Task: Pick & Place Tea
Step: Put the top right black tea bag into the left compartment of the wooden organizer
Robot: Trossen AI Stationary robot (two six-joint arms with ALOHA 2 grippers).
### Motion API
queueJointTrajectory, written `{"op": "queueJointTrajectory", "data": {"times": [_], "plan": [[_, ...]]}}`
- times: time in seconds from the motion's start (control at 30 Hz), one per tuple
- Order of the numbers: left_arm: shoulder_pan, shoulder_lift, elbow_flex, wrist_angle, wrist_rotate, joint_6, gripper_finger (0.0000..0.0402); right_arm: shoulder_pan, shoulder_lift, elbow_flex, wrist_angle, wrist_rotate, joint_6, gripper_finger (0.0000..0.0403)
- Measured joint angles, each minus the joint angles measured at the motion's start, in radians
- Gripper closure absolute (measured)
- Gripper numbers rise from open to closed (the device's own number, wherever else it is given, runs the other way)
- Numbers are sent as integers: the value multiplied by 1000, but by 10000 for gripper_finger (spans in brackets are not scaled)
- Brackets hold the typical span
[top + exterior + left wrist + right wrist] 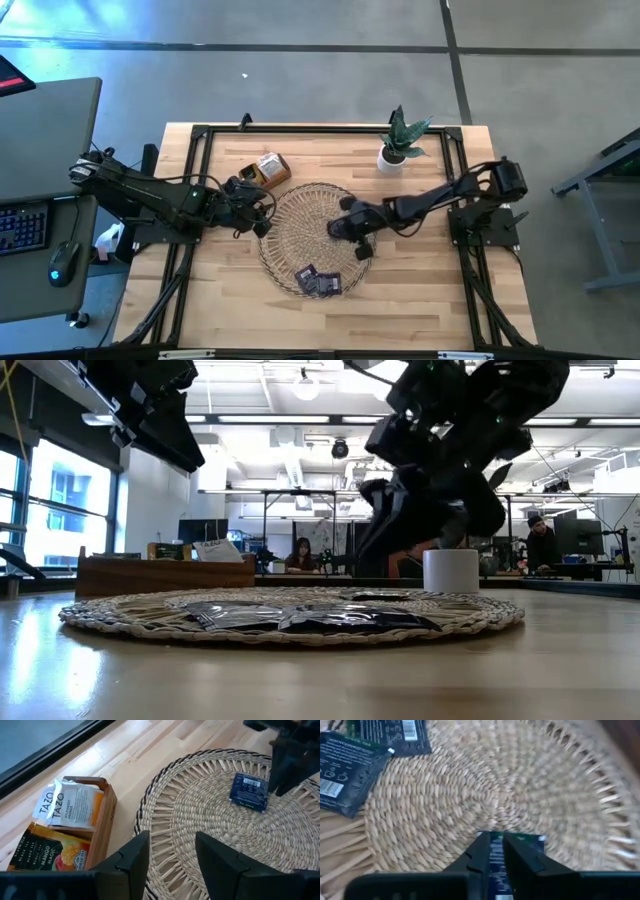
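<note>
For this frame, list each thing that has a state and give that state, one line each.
Left gripper: open, empty, hovering over the woven tray's edge.
Right gripper: slightly open, empty, above a dark sachet, low over the tray.
Woven tray: flat on the table, holding dark sachets near its front rim.
Wooden box: open-topped, holding an orange sachet and a mango one.
Potted plant: upright.

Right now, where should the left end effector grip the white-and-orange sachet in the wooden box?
Its white top edge, from above, fingers across its thin faces: the white-and-orange sachet leans inside the wooden box, whose walls probably block its lower part. The left end effector is open, over the rim of the wicker tray.
</note>
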Motion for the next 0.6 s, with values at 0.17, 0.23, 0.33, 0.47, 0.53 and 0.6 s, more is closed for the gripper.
{"op": "queueJointTrajectory", "data": {"times": [0.17,0.23,0.33,0.47,0.53,0.6], "plan": [[0,0,0,0,2,0,243,-21,-7,0,-38,36,10,297],[0,0,0,0,2,0,243,-26,6,0,-47,36,6,277],[0,0,0,1,2,5,243,-37,31,1,-45,15,17,247],[0,0,0,2,2,8,243,-58,61,1,-43,-16,61,209],[0,0,0,1,3,8,243,-68,78,3,-45,-21,73,193],[0,0,0,2,3,8,243,-82,89,5,-54,-28,78,184]]}}
